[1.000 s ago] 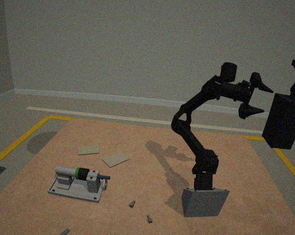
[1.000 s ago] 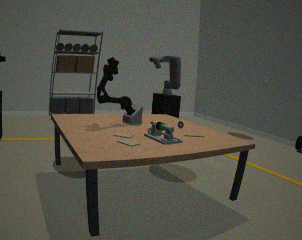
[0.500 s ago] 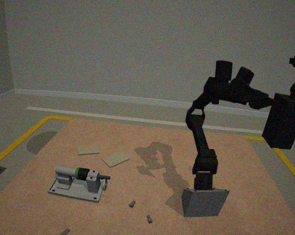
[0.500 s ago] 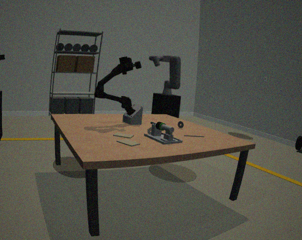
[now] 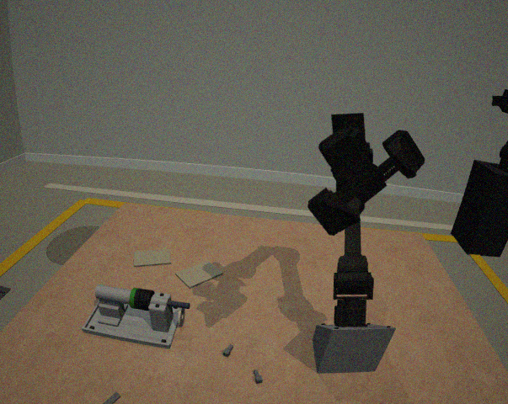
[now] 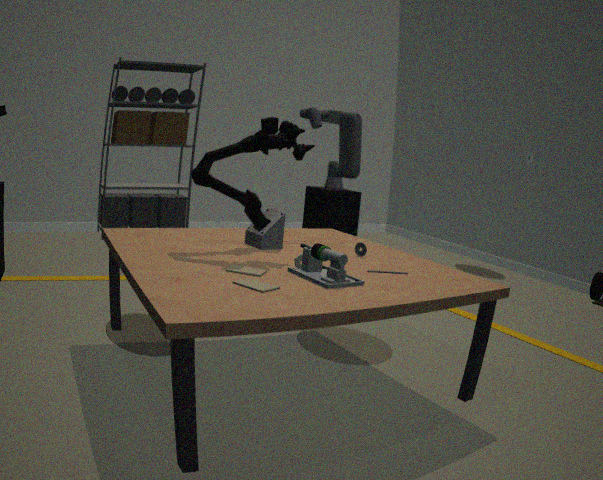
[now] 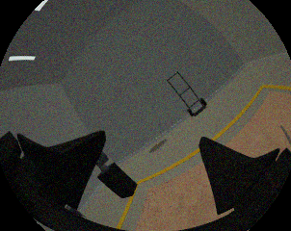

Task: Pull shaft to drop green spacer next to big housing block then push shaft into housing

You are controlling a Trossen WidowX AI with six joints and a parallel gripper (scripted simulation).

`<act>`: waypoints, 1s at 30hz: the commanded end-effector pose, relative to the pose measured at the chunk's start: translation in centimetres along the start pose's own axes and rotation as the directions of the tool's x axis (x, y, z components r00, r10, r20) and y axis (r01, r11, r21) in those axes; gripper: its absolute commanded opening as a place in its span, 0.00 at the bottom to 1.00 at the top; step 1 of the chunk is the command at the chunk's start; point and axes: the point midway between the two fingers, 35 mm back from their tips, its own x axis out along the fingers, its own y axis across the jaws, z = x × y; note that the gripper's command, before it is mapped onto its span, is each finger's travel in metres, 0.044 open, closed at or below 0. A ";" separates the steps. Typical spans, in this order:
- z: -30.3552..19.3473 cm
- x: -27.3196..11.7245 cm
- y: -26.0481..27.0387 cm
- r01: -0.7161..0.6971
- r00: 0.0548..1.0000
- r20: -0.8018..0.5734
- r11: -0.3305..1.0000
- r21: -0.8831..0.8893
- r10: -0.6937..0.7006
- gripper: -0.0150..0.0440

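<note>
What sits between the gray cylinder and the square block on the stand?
The green spacer, against the gray cylinder, then a black section reaching the square block; the top view shows it.

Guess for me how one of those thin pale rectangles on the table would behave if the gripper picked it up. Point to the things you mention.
Each pale rectangle (image 5: 152,257) (image 6: 256,285) is probably stiff, since it lies flat with straight edges. Being so thin, it looks light and unlikely to roll, though perhaps awkward to pinch.
</note>
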 end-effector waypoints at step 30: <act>-1.8 -20.6 -41.4 -0.979 -0.095 0.017 0.096 0.179 -0.995 1.00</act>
